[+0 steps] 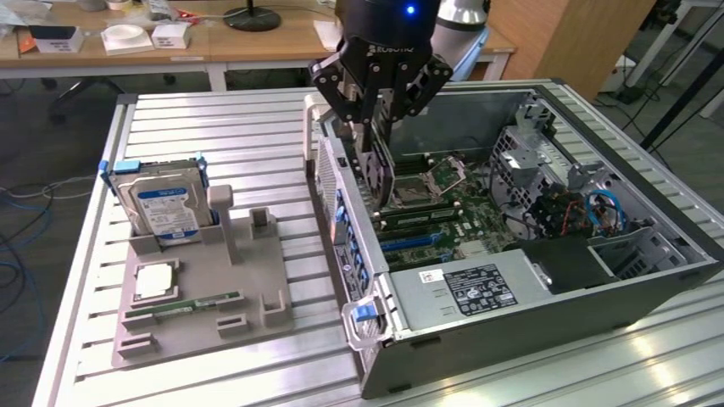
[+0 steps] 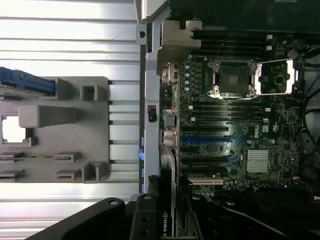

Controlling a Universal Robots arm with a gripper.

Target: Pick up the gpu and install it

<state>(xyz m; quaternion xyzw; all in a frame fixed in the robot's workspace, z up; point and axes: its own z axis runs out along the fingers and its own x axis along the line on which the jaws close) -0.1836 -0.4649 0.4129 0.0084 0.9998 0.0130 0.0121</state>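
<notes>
The gpu (image 1: 375,174) is a thin dark card that hangs edge-down from my gripper (image 1: 372,127), which is shut on its upper edge. It hovers over the open computer case (image 1: 543,280), just inside the rear wall and above the motherboard (image 1: 453,212). In the wrist view the gpu (image 2: 168,200) shows edge-on between my gripper's (image 2: 168,222) fingers, with a green logo on it. It lines up beside the expansion slots, near the blue slot (image 2: 205,139).
A grey parts holder (image 1: 203,297) stands at the exterior view's left of the case. It carries a silver hard drive (image 1: 164,203), a CPU chip (image 1: 153,280) and a RAM stick (image 1: 186,305). The power supply (image 1: 476,288) fills the case's near end.
</notes>
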